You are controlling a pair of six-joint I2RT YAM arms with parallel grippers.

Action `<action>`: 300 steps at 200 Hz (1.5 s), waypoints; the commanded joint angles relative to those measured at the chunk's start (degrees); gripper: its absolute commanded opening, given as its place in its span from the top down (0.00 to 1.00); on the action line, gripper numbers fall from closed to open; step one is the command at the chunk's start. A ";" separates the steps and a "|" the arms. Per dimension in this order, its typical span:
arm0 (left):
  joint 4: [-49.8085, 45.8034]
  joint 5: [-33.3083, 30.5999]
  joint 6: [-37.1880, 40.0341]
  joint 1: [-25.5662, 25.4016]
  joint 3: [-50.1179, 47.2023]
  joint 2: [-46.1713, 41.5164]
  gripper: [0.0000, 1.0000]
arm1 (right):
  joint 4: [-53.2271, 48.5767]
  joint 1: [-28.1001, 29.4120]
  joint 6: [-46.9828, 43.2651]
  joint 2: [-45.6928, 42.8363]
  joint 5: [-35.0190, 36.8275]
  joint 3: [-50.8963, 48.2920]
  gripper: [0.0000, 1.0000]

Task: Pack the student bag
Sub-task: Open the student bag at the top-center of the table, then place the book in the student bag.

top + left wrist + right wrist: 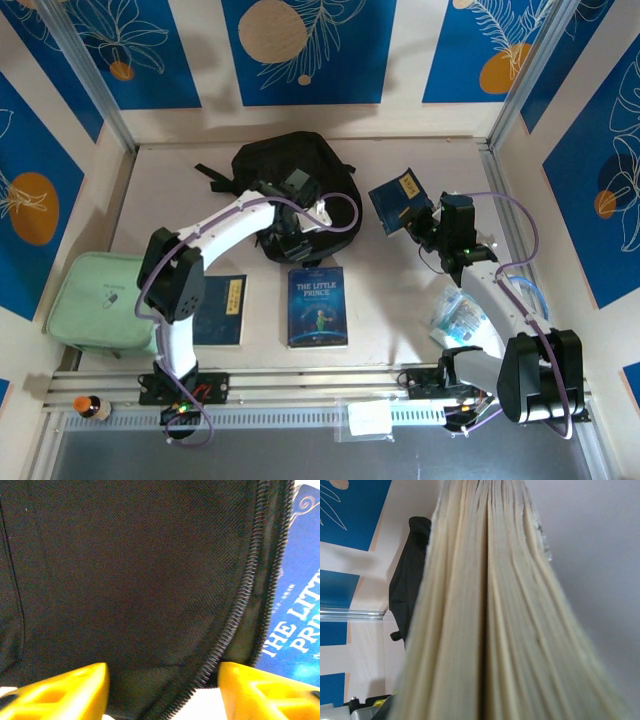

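Student bag (300, 165), black and soft, is seen lying flat on the table, far from both arm bases and nearer the left arm's side. No clear long axis can be read from above.

At the bag's near edge the left gripper (162, 692) is set. Its yellow fingers (65, 690) are spread, with bag fabric and a curved zip (240, 605) between them. No pinch on the cloth can be made out.

Well to the left of the bag and nearer the bases, a mint-green case (100, 298) is laid flat.

To the right of the bag, apart from it, a blue book (397, 203) is held clear of the table, tilted. The right gripper (428, 222) is pressed together on it, and the book's page edges are turned towards the right wrist camera.

The coming move is judged to turn on this: the bag lies leftward of the held book, so the book would have to be carried across to whatever mouth the zip edge offers. The left forearm and its cable are stretched over the bag's near side and may be in the way.

Just beside the bag's near edge a Little Prince book (318, 307) is laid. A darker book (225, 310) is seen left of that, partly under the left arm.

Right of the bag and nearer the bases, a plastic packet (458, 315) is lodged by the right arm. A small bottle (90, 406) is stood on the rail, well to the bag's near left.
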 commanded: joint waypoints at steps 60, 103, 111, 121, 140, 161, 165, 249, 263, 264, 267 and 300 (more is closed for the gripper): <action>-0.17 -6.10 2.57 -1.62 4.67 5.56 0.53 | 1.63 -0.16 0.51 -0.76 -0.17 -1.08 0.97; 0.82 -5.16 0.52 -1.64 6.08 3.51 0.78 | 1.04 -0.16 0.21 -1.33 0.27 -0.99 0.97; 1.44 -4.97 0.00 -1.49 5.93 2.65 0.81 | 0.94 -0.15 0.13 -1.37 0.35 -0.95 0.97; 2.30 -4.92 -1.12 -1.17 5.95 1.49 0.86 | 0.72 -0.20 0.04 -1.53 0.49 -0.78 0.97; 3.79 -3.98 -3.45 0.06 5.80 -0.86 0.95 | 0.24 -0.16 -0.23 -2.05 0.62 -0.68 0.97; 6.43 -2.17 -6.30 1.89 4.59 -3.78 0.96 | -0.70 -0.24 -0.48 -2.94 0.40 -0.32 0.97; 7.13 -1.75 -6.99 2.23 4.21 -4.39 0.97 | -0.86 -0.24 -0.54 -3.15 0.31 -0.25 0.97; 28.29 4.19 -19.72 8.31 -8.08 -17.28 1.00 | -10.16 1.20 0.55 -11.76 0.69 -0.06 0.98; 33.64 4.21 -19.77 8.34 -11.20 -19.30 1.00 | -12.31 3.90 1.63 -12.16 3.31 0.52 0.98; 34.01 4.24 -19.75 8.32 -11.52 -19.44 1.00 | -12.55 4.03 1.71 -12.17 3.63 0.60 0.98; 35.18 4.38 -19.56 8.29 -12.32 -19.87 1.00 | -13.17 4.97 1.82 -12.19 4.42 0.75 0.98; 45.38 8.19 -19.03 8.33 -19.18 -24.32 1.00 | -13.34 9.88 5.05 -9.61 4.76 2.35 0.98</action>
